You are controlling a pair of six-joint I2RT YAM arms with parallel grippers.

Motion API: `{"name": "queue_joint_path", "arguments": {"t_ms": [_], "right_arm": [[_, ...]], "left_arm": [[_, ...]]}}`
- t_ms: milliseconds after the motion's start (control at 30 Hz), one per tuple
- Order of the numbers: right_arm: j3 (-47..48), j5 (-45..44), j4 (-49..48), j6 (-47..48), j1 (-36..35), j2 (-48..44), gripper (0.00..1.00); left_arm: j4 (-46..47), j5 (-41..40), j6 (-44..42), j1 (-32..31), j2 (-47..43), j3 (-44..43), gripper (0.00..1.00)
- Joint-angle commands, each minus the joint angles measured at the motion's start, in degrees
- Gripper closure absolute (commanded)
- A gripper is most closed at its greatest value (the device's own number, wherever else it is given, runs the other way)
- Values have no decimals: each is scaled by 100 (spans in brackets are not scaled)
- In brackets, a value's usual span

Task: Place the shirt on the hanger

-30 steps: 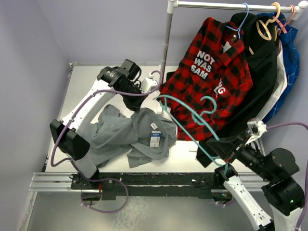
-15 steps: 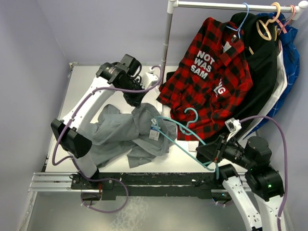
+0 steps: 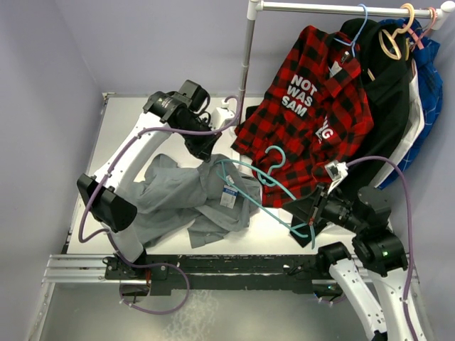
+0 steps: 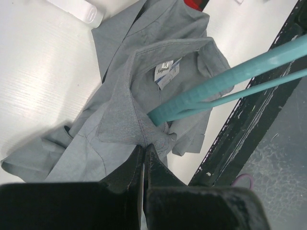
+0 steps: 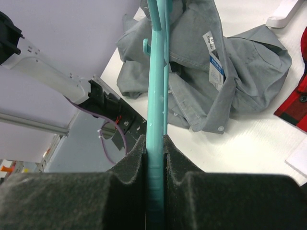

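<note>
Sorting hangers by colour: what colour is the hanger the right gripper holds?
The hanger is teal, clearest in the right wrist view.

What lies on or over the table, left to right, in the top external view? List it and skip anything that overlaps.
grey shirt → teal hanger → right gripper, clamped on the hanger's lower end.

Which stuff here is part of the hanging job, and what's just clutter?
In use: grey shirt, pinched by left gripper; teal hanger, clamped by right gripper.
Not involved: plaid shirt, black garment, blue garment, all on the rail.
</note>
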State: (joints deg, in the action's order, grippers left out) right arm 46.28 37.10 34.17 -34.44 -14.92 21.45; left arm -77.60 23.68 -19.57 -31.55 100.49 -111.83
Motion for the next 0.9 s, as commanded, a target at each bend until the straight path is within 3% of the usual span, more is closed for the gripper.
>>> {"name": "queue_joint_path", "arguments": {"t_ms": [0,600,867], "right_arm": [[-243,50,-781,-90,33,140,100],[-1145,388,-3003,-1060,-206,842,100],[-1506,-754,-4407,-1809,-1742,1528,100]], "left_arm": [[-34,444,147,-18,54,-430,100],[-116,1125,129,-61,32,-486,100],[-78,1131,98,-71,-11,-396,100]]}}
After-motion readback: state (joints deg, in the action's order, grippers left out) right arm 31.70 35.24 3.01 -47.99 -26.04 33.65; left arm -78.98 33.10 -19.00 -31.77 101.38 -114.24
